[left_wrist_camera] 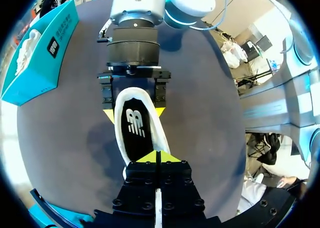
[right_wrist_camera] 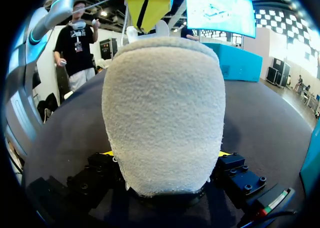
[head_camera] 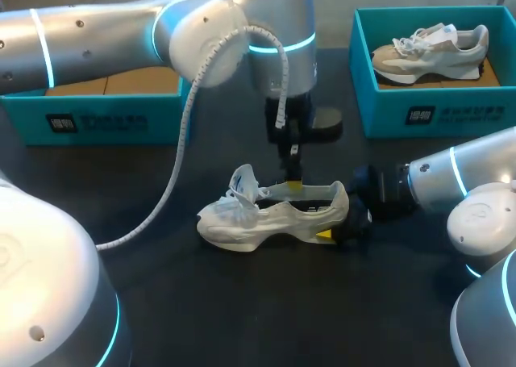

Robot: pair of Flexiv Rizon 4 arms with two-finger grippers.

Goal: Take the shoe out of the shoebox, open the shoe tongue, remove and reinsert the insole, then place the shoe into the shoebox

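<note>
A white sneaker (head_camera: 266, 218) lies on the black table with its toe to the left and its tongue standing up. My right gripper (head_camera: 334, 231) is shut on its heel, one yellow tip on each side, as the left wrist view shows (left_wrist_camera: 134, 112). In the right wrist view the fuzzy heel (right_wrist_camera: 162, 107) fills the space between those fingers. My left arm reaches past the middle. Its gripper (head_camera: 294, 183) points straight down into the shoe's opening, tips shut (left_wrist_camera: 159, 157) over the black insole (left_wrist_camera: 136, 133). Whether they pinch the insole is hidden.
A teal shoebox (head_camera: 435, 113) at the back right holds a second white sneaker (head_camera: 431, 51). Another teal box (head_camera: 105, 117) stands at the back left under my left arm. A white cable (head_camera: 173, 181) loops from that arm's wrist back to its white joint at the left.
</note>
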